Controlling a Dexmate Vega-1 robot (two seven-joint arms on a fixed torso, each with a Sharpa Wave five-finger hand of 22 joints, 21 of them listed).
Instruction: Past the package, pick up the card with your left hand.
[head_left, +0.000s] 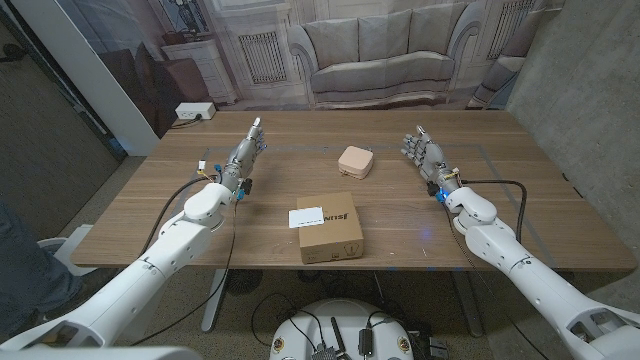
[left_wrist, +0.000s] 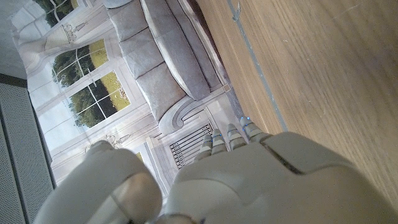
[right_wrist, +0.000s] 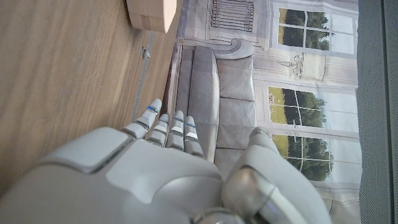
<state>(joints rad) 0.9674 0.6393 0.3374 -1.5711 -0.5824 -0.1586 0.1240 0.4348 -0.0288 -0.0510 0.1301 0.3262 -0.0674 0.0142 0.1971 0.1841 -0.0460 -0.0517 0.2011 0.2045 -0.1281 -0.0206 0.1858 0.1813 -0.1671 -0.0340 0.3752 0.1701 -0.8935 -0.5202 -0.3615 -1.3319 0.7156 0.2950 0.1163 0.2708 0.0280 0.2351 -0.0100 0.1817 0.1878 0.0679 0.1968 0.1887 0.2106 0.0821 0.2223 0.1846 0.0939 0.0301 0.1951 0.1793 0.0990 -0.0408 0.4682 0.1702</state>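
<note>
Card (head_left: 304, 216) partly overhanging package (head_left: 329, 229); left hand (head_left: 246, 153) well apart.

A wooden table (head_left: 500, 215) with plank-like grain carries a brown cardboard package (head_left: 330, 231) near its front edge, about midway across, with dark printing on its top. A white card (head_left: 305, 216) lies mostly on top of the package on the robot's left side, slightly overhanging its left edge. Farther back, a little right of the middle and well apart from the package, sits a small pinkish-beige rounded box (head_left: 357, 161), whose edge also shows in the right wrist view (right_wrist: 152, 14).
</note>
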